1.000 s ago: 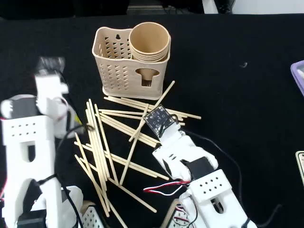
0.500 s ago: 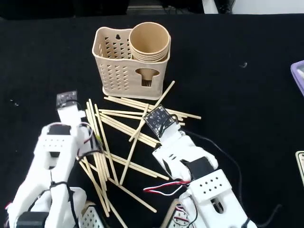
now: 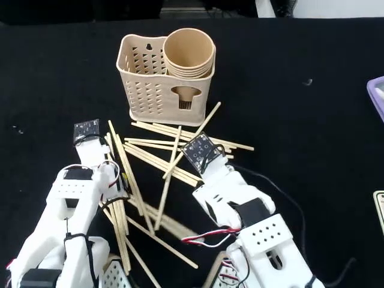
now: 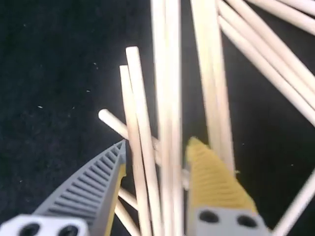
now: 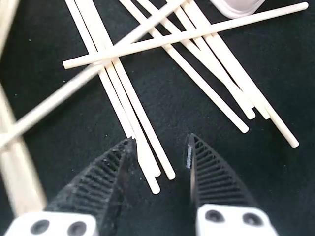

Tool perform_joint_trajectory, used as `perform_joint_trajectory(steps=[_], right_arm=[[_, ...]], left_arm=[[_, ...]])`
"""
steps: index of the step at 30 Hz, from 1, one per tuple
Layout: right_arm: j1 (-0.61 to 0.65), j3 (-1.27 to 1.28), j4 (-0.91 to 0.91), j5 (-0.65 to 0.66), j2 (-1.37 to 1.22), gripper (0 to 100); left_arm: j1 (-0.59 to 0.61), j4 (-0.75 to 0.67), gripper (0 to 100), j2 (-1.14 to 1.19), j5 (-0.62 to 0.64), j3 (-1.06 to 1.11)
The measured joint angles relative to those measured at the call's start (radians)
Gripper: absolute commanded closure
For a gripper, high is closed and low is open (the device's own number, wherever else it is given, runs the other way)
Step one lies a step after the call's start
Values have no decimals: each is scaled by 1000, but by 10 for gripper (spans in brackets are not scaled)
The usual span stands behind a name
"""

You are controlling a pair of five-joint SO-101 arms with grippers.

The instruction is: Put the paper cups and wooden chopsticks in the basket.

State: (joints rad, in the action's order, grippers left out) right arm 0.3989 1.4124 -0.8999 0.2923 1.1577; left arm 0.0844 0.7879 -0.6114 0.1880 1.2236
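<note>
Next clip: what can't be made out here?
High view: purple object cut off by the right edge.
High view: chopsticks partly hidden under left arm and right arm; no count.
High view: basket floor hidden by its walls and the paper cups.
Right wrist view: pale object cut off by the edge.

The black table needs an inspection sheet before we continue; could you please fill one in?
Surface: black cloth-covered table.
Job's things: stack of tan paper cups inside beige perforated plastic basket; pale wooden chopsticks scattered before it.
Clutter: purple object at right edge.
Grippers: left gripper open, fingers astride chopsticks; right gripper open above chopsticks.
Cables: red and white wires on right arm; black cable on table.
Surroundings: pale surface beyond far edge.
</note>
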Motion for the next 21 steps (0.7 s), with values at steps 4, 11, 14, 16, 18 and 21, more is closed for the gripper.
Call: perform_joint_trajectory(steps=[4, 11, 14, 16, 18, 21], right_arm=[[0, 0, 0, 0, 0, 828], [0, 0, 0, 0, 0, 828], [0, 0, 0, 0, 0, 828], [0, 0, 0, 0, 0, 828], [0, 0, 0, 0, 0, 828], [0, 0, 0, 0, 0, 828]], left_arm=[[0, 0, 880, -3, 0, -2], [29, -81, 880, -3, -3, -23], [107, -190, 880, -3, -3, -23], [157, -247, 879, -3, -5, -23], [192, -270, 877, -3, -5, -23], [209, -269, 820, -3, -5, -23]])
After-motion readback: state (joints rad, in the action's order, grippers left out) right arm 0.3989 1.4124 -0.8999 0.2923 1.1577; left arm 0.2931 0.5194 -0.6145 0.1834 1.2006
